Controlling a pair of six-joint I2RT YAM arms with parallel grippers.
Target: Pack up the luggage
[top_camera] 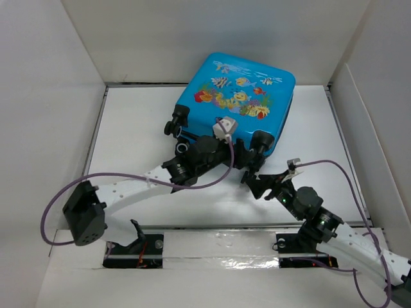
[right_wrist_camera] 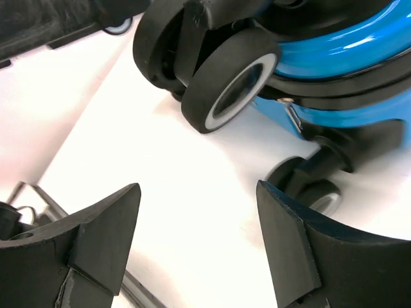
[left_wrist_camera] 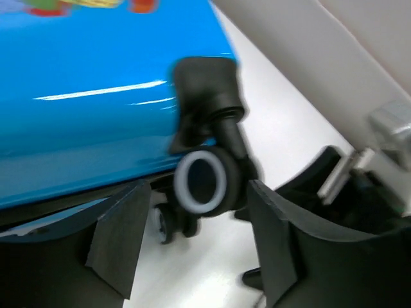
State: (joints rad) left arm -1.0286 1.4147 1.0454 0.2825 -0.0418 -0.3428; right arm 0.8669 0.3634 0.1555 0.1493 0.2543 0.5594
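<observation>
Luggage (top_camera: pixel 239 90) lies shut and flat at the far middle of the bench (top_camera: pixel 135 128). Left gripper (left_wrist_camera: pixel 196 192) and right gripper (right_wrist_camera: pixel 199 192) both stand open near its wheels (right_wrist_camera: pixel 234 90), holding nothing.

Luggage wheel (left_wrist_camera: pixel 200 181) just ahead of left pincer (left_wrist_camera: pixel 194 196)

- Bright, even overhead light; soft shadows.
- Left wrist view motion-blurred; glare streak on luggage (left_wrist_camera: pixel 96 115).
- Desk (right_wrist_camera: pixel 167 192) washed out in right wrist view.
</observation>
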